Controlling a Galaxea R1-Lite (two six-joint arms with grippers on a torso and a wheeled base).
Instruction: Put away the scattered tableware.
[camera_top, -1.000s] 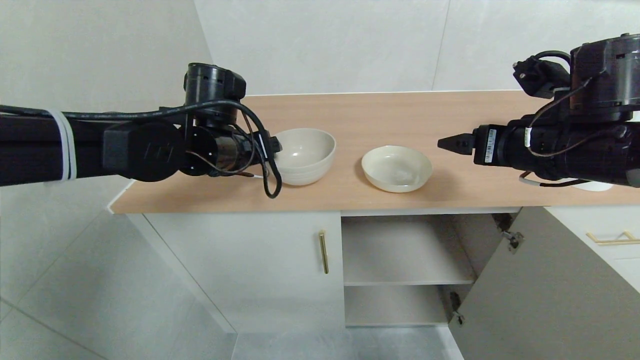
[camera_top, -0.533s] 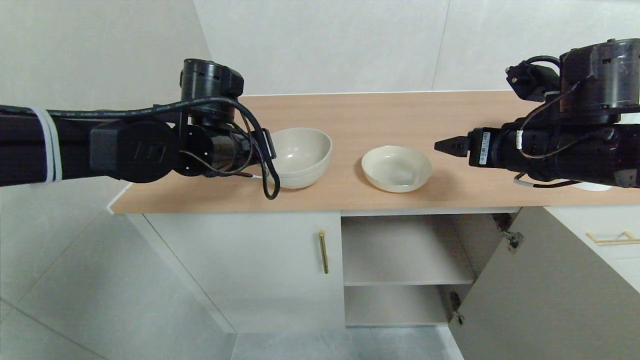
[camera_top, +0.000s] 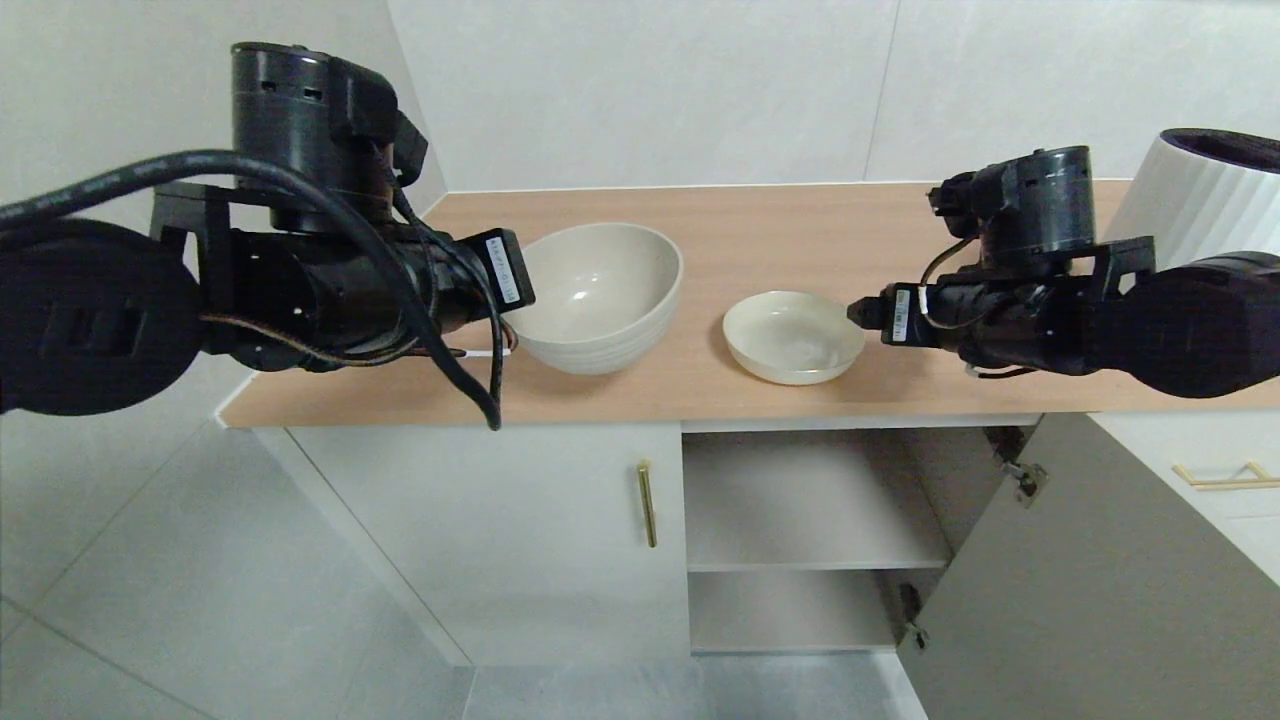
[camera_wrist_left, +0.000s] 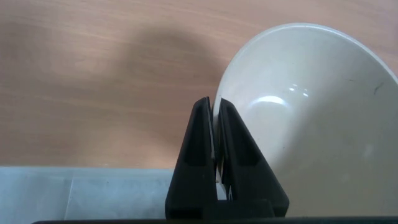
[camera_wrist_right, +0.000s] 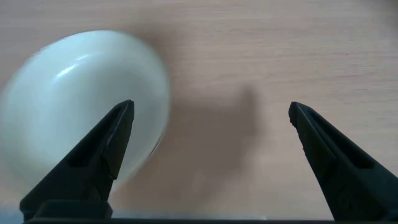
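— Two bowls to log. Head view first: what has changed?
— Item 1, large bowl (camera_top: 600, 295): now tilted and apparently raised off the counter (camera_top: 900, 240), where a second ago it sat flat. It is carried at the tip of the left arm (camera_top: 320, 285), above the counter's left part. Item 2, small bowl (camera_top: 795, 337): unmoved, mid-counter. The right gripper (camera_top: 860, 312) has advanced to its rim. Reading: first bowl picked, second pick about to start. The likely destination is the open cabinet (camera_top: 810, 500) below, which has two shelves.
— Left wrist view?
— Left gripper (camera_wrist_left: 216, 109): fingers pinched on the large bowl's rim, one on each side of the wall.
— Right wrist view?
— Right gripper again: fingers spread wide, gripping nothing. One fingertip lies over the small bowl's edge, the other over plain wood.
— Contents?
— Both bowls: bare interiors, nothing inside. White ribbed vessel (camera_top: 1190, 195), at the counter's right end: dark mouth, contents cannot be told
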